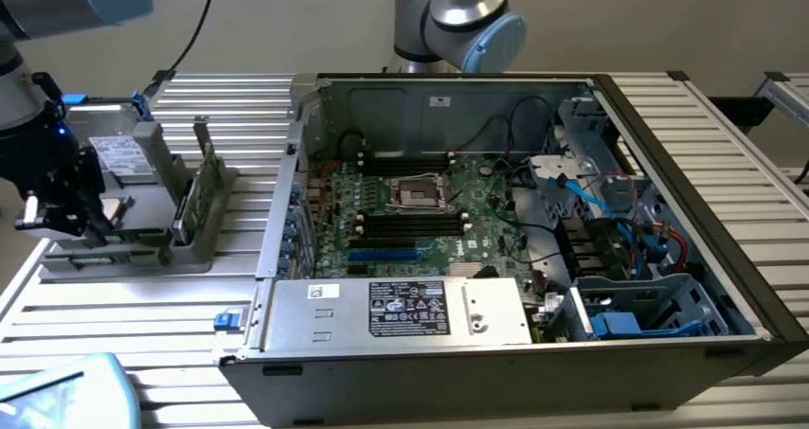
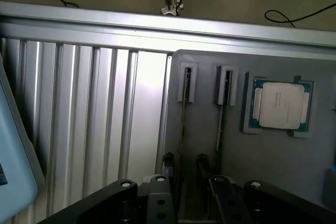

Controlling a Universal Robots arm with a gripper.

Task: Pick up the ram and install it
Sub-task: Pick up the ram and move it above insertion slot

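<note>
Two ram sticks stand on edge in the slots of a grey holder tray (image 1: 127, 259) on the exterior view's left. The green board of an expansion card shows clearly there. In the wrist view they appear as thin dark edges, one ram (image 2: 181, 121) running toward the gap between my fingertips and the other stick (image 2: 219, 124) beside it. My gripper (image 1: 63, 223) (image 2: 185, 167) is open with nothing between its fingers, and it hangs over the tray's near-left part, apart from the sticks. The motherboard (image 1: 418, 211) lies in the open computer case.
A square silver processor chip (image 2: 278, 106) lies in the tray next to the slots. A silver drive (image 1: 120, 154) sits at the tray's back. The case wall (image 1: 284, 192) rises right of the tray. A second arm (image 1: 456, 17) stands behind the case. A pale blue object (image 1: 57, 391) sits at the table's front.
</note>
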